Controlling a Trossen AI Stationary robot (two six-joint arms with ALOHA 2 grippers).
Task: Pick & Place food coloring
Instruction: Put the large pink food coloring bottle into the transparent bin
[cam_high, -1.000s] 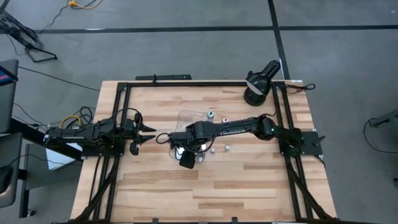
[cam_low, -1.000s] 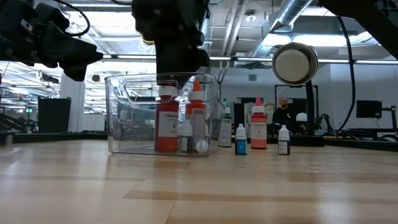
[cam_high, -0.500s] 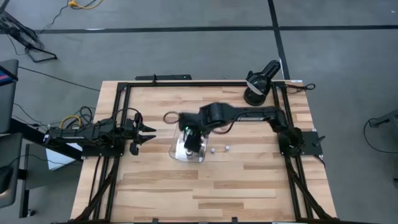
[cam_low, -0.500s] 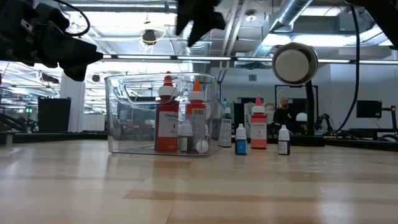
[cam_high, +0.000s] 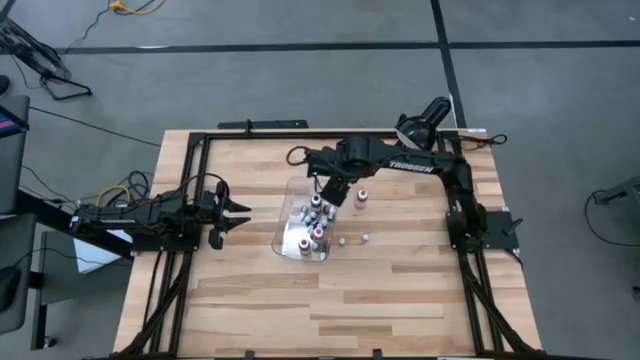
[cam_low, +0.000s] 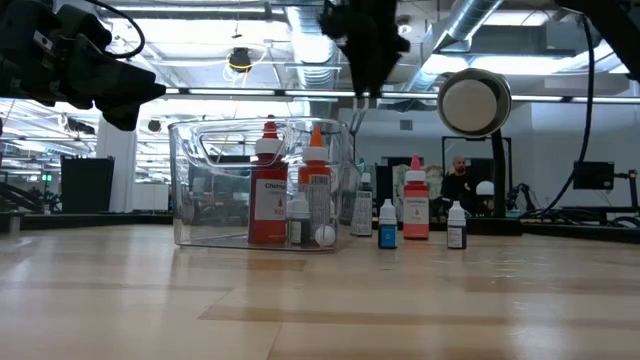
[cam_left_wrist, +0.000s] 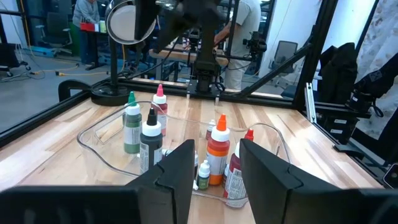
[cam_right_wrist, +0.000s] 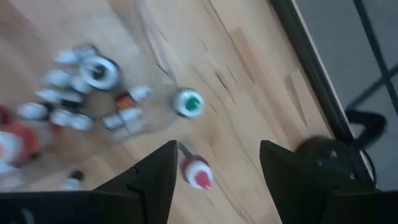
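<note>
Robotics lab: exposed ceiling ducts (cam_low: 470, 30), framed wooden workbench (cam_high: 330, 290).

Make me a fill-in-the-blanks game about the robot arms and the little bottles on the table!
1. The clear tray with bottles inside sits on a table made of ____.
2. The right gripper has its fingers ____ and holds nothing.
3. The pink-capped bottle stands ____ the tray.
4. The left gripper waits at the table's ____ side in the high view.

Missing words: wood; open; outside; left
</note>
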